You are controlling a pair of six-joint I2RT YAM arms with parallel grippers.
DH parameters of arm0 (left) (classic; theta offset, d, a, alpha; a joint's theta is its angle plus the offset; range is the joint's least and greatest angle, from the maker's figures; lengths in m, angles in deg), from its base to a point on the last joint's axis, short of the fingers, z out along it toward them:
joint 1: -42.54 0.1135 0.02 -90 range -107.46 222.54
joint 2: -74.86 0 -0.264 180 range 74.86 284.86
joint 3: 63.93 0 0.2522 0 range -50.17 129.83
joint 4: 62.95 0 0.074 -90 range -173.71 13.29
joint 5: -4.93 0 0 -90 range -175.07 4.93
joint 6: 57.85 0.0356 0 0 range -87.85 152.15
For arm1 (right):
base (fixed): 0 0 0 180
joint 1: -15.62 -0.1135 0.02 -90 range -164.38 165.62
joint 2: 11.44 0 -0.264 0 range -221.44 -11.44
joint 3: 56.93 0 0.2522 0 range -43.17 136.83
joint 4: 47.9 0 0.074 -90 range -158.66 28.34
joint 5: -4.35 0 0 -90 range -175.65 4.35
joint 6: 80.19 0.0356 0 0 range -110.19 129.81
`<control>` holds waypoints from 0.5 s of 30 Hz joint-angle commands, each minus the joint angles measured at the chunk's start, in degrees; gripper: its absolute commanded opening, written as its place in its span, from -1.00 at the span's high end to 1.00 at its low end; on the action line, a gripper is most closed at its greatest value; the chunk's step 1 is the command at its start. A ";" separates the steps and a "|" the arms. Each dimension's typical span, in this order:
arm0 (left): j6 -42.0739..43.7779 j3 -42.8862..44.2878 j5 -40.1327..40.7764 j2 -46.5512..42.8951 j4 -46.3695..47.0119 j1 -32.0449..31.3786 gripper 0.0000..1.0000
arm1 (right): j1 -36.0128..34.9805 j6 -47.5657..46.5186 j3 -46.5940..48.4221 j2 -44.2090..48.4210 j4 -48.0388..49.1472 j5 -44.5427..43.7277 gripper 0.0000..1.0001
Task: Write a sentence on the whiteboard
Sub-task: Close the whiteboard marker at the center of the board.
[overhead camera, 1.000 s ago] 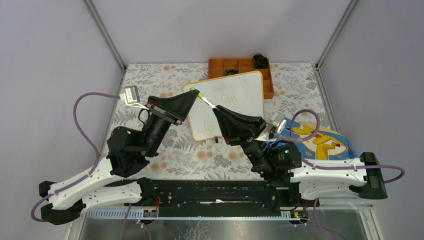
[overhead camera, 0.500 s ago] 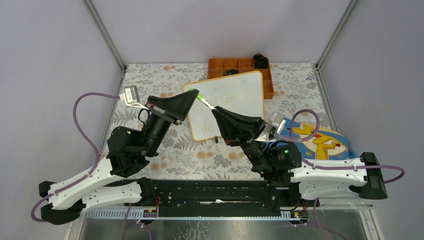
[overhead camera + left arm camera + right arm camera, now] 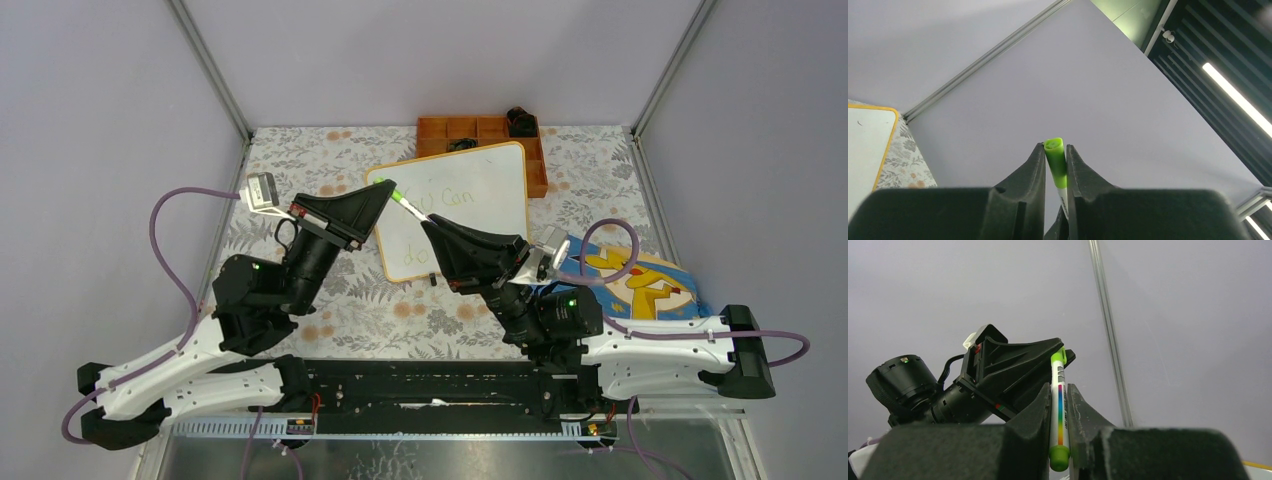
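Green marker [image 3: 405, 203] spans both end effectors above the whiteboard [image 3: 490, 225], which lies on the desk [image 3: 400, 312].
Top: the marker's long axis runs back-left to front-right, beside the faint sentence [image 3: 452, 197]. Left wrist: left end effector [image 3: 1055, 152] pinches its green end. Right wrist: right end effector [image 3: 1059, 405] clamps the barrel.
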 commanded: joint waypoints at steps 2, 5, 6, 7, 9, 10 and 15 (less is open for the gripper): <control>0.02 -0.66 -1.38 0.01 2.52 -0.06 0.94 | -0.09 0.20 0.99 -0.04 -0.02 -0.09 1.00; -1.56 -0.89 -2.81 0.41 2.88 -0.03 1.00 | -0.08 -0.11 1.03 -0.35 0.71 -1.02 1.00; -2.22 -1.15 -3.60 0.66 3.21 -0.03 1.00 | -0.08 -0.33 1.07 -0.52 1.21 -1.48 1.00; -3.04 -1.37 -4.59 0.98 3.76 -0.05 1.00 | -0.10 -0.56 1.12 -0.72 1.86 -1.93 1.00; -4.99 -1.94 -6.33 1.66 4.38 -0.03 1.00 | -0.07 -1.14 1.29 -1.20 2.96 -2.98 1.00; -6.27 -2.28 -7.16 2.14 4.64 -0.09 1.00 | -0.07 -1.42 1.38 -1.46 3.60 -3.47 1.00; -12.31 -5.09 -10.45 3.97 7.66 -0.10 1.00 | -0.06 -2.82 1.86 -2.87 6.03 -5.08 1.00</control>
